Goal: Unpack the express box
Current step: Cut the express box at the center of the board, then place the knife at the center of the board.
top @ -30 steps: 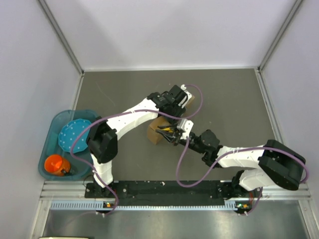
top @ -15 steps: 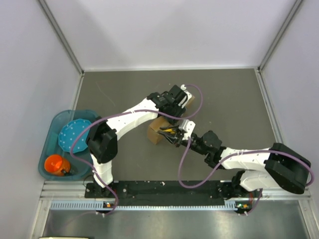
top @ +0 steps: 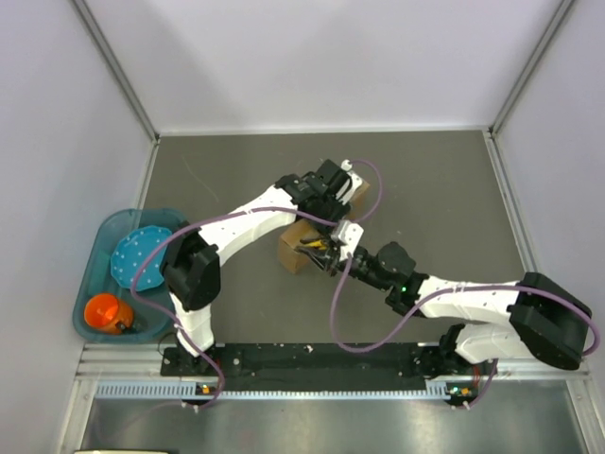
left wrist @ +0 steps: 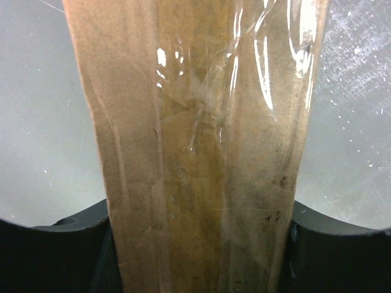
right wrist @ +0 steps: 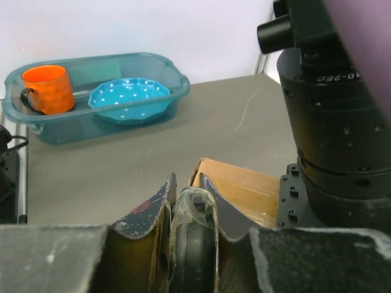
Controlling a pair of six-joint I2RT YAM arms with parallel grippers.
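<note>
The express box (top: pixel 291 252) is plain brown cardboard and stands on edge in the middle of the table. In the left wrist view its taped edge (left wrist: pixel 201 152) fills the space between my black fingers (left wrist: pixel 67 253). My left gripper (top: pixel 333 194) is shut on the box from above. My right gripper (top: pixel 317 251) is at the box's near side, shut on a small utility knife (top: pixel 312 247) with yellow showing. In the right wrist view the knife's dark, tape-wrapped body (right wrist: pixel 194 238) sits pinched in the gripper (right wrist: pixel 186 183), close to the box's corner (right wrist: pixel 244 189).
A teal tub (top: pixel 99 274) at the table's left edge holds an orange mug (top: pixel 106 312) and a blue dotted bowl (top: pixel 142 253). The same tub (right wrist: pixel 104 125) shows in the right wrist view. The left arm's black wrist (right wrist: pixel 342 122) stands close on the right there.
My right gripper is still at the box with the knife, and its forearm has shifted a little. The left arm and box have held still.
</note>
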